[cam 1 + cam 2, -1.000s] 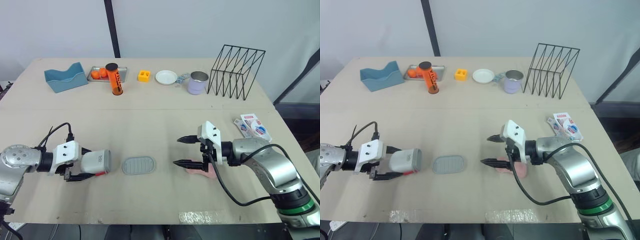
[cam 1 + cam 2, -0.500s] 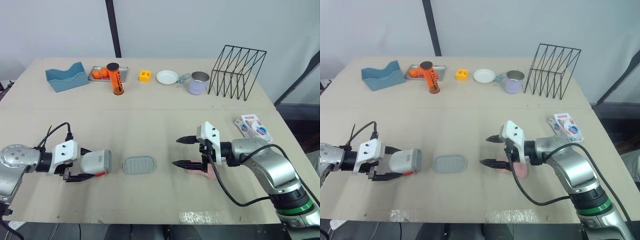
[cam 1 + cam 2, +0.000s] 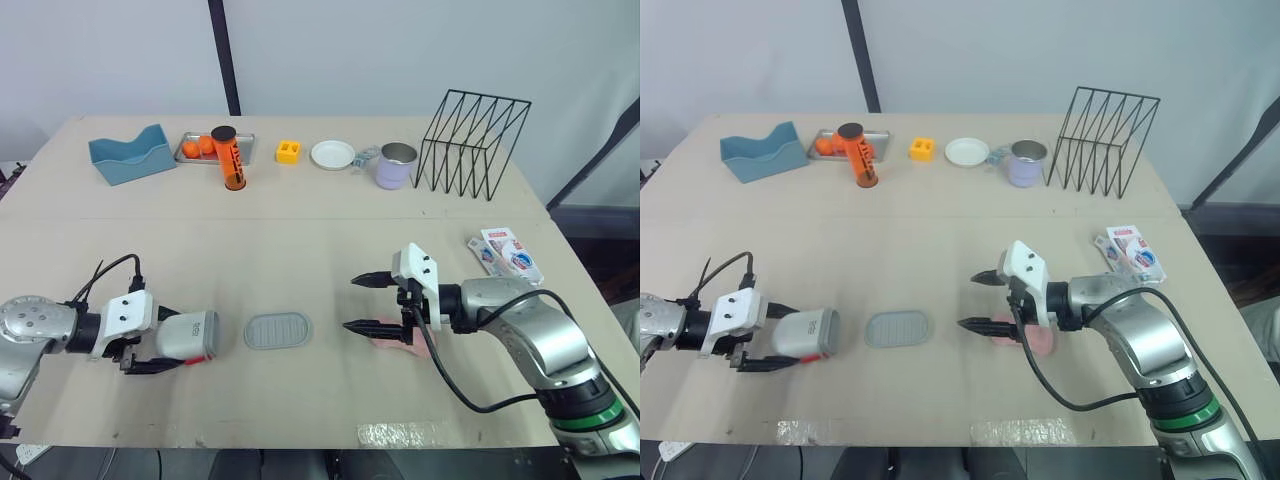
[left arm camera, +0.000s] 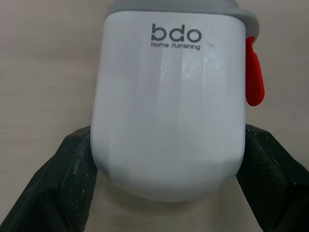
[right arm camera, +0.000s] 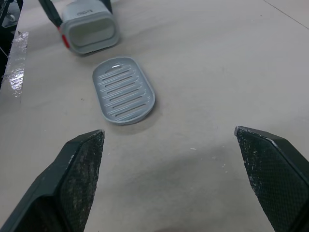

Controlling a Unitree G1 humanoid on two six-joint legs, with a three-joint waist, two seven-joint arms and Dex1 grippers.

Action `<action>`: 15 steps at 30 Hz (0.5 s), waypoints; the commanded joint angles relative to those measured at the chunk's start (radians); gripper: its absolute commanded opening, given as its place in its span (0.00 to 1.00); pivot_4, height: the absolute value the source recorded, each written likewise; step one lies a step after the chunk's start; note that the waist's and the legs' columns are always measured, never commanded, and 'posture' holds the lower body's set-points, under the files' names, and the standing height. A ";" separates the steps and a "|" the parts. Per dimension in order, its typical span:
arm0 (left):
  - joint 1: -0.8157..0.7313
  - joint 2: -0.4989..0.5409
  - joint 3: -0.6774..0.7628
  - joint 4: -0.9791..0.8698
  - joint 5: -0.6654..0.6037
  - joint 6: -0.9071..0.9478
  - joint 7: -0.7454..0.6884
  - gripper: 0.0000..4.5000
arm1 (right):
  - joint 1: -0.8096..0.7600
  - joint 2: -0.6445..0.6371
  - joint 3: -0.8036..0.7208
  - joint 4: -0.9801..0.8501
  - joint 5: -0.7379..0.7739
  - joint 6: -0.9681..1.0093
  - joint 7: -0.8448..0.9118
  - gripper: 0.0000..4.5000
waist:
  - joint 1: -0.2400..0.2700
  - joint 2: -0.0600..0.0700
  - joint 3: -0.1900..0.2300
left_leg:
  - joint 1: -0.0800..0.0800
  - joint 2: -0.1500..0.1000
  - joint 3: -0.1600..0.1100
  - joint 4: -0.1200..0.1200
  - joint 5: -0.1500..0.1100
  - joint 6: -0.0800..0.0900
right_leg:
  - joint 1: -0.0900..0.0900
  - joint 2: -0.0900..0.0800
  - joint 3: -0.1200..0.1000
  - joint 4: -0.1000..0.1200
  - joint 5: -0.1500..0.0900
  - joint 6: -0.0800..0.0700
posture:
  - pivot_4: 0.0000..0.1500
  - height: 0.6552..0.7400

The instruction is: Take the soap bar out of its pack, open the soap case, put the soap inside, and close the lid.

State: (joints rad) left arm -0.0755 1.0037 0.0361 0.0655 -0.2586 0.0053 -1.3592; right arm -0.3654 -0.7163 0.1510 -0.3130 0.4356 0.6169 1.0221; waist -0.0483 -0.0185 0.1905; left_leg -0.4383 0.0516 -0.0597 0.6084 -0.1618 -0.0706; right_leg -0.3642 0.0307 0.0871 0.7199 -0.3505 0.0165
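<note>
At the left, the case [image 3: 190, 336] is held on its side, low over the table [image 3: 300, 250], with the left gripper [image 3: 160, 342] clamped on its white body. In the right wrist view its mouth is turned towards the middle of the table and looks open, so the opening step is judged done. Just beside it, a slotted grey piece [image 3: 279, 330] lies flat on the table; it is taken to be the lid or the insert of the case, though which cannot be told. Further right, the right gripper [image 3: 352, 303] is seen with its fingers wide apart and nothing between them. The pink soap [image 3: 388, 340] lies bare on the table beneath that gripper, back from the fingertips and not gripped. The pack [image 3: 508, 252] lies well apart near the right edge, so the unpacking is judged done. Gripping the soap, placing it in the case and closing the lid are judged not yet done.
</note>
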 commanded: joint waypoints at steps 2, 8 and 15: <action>-0.037 -0.003 0.035 -0.028 -0.028 0.054 0.033 0.89 | -0.019 0.004 0.000 -0.013 0.001 -0.012 0.007 1.00 | 0.000 0.000 0.000 | 0.000 0.000 0.000 0.000 0.000 0.000 | 0.000 0.000 0.000 0.000 0.000 0.000 | 1.00 0.97; -0.037 0.010 0.017 -0.023 -0.034 0.058 0.002 1.00 | -0.032 0.005 -0.001 -0.011 0.003 -0.010 0.010 1.00 | 0.000 0.000 0.000 | 0.000 0.000 0.000 0.000 0.000 0.000 | 0.000 0.000 0.000 0.000 0.000 0.000 | 1.00 0.97; -0.080 -0.028 0.020 0.008 0.037 -0.006 0.104 1.00 | -0.028 0.003 -0.002 -0.011 0.001 -0.009 0.011 1.00 | 0.000 0.000 0.000 | 0.000 0.000 0.000 0.000 0.000 0.000 | 0.000 0.000 0.000 0.000 0.000 0.000 | 1.00 0.97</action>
State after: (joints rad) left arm -0.1351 0.9843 0.0362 0.0691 -0.2533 0.0345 -1.3078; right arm -0.3810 -0.7140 0.1577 -0.3101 0.4278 0.6158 1.0264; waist -0.0479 -0.0186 0.1905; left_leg -0.4384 0.0516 -0.0602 0.6085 -0.1617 -0.0707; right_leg -0.3641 0.0309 0.0866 0.7199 -0.3504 0.0163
